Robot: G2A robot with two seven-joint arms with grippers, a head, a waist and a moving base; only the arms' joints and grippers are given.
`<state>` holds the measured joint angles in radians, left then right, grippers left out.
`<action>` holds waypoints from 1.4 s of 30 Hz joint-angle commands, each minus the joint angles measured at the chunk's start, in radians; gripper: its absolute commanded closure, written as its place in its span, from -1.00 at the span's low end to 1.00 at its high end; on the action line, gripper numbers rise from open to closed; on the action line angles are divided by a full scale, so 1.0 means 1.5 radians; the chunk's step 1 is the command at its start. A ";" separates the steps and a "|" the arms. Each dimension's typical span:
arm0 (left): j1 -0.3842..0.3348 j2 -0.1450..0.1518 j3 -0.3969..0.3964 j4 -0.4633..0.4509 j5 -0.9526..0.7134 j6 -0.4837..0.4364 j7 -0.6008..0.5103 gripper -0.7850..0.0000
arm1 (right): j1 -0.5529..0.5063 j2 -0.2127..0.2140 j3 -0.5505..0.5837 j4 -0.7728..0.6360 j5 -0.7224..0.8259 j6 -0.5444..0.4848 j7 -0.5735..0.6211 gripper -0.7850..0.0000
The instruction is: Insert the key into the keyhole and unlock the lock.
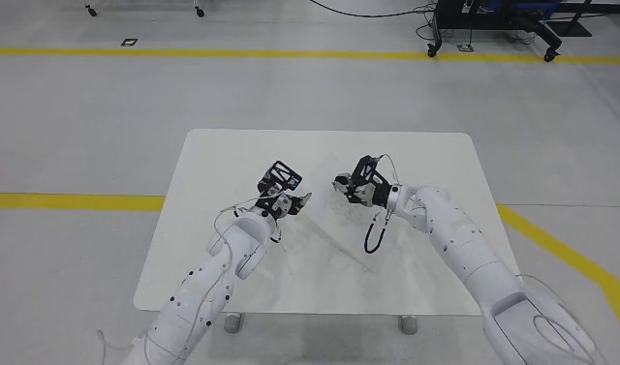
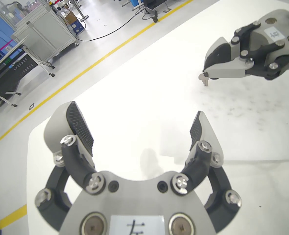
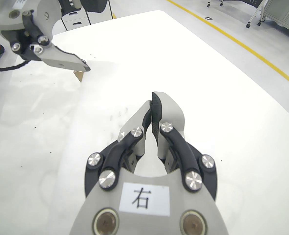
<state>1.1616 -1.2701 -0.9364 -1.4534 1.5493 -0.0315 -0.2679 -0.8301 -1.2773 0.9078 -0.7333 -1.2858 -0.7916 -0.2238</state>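
Left end effector (image 2: 136,108) released; right end effector (image 2: 206,72) pinches key (image 2: 204,78), blade pointing down

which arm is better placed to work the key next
Right. The right pincer is shut on the key, which sticks out from its tips. The left pincer is open with nothing in it.

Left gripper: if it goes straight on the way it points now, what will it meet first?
Probably just the table top: nothing else lies ahead of the left gripper. The right gripper, holding the key, sits off to the side, though depth is unclear.
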 commanded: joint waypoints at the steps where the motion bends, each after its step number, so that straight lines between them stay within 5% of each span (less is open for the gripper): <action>1: -0.010 -0.006 0.016 0.024 0.014 0.014 0.002 -1.00 | 0.003 -0.003 -0.005 0.007 -0.001 0.007 -0.002 1.00; 31: -0.130 -0.091 0.126 0.289 0.028 0.082 0.016 -1.00 | 0.036 -0.029 -0.028 0.088 0.016 0.008 -0.042 1.00; 42: -0.152 -0.105 0.085 0.292 -0.018 0.121 0.055 -1.00 | 0.038 -0.028 -0.012 0.105 0.043 -0.002 -0.071 1.00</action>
<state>0.9362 -1.4289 -0.7873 -1.0022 1.5391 0.1471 -0.1976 -0.7723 -1.3207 0.8857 -0.5791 -1.2290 -0.7901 -0.3250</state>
